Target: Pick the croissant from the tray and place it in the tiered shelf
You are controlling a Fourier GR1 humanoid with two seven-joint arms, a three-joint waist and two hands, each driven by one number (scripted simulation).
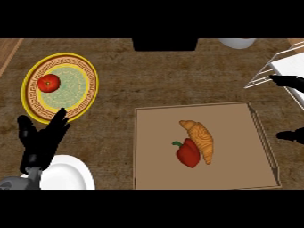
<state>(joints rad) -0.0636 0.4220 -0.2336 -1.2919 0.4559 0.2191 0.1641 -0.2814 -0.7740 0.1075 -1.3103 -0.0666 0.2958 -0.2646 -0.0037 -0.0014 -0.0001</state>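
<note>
You'll find the croissant (201, 140) lying flat on the brown tray (155, 176), a little right of the tray's middle. Its long axis runs nearly up and down the head view, tilted slightly: the narrower tip points to the far left, and the other end points toward the near right. A red bell pepper (187, 153) lies against its left side, touching it along the lower half, with the pepper's green stem toward the left. Your right hand (300, 83) comes in at the view's right edge, beside the tray's right wall and apart from the croissant. Its fingers and thumb are spread wide and it has hold of nothing. The upper fingers reach toward the white wire tiered shelf (291, 59) at the far right corner, and you can't tell whether they touch it. Your left hand (43, 141) rests at the lower left with its fingers straight and pointing up, also holding nothing. Its fingertips overlap the near rim of a yellow patterned plate (82, 91) that carries a tomato (49, 83). A white plate (70, 174) lies just beside that wrist.
</note>
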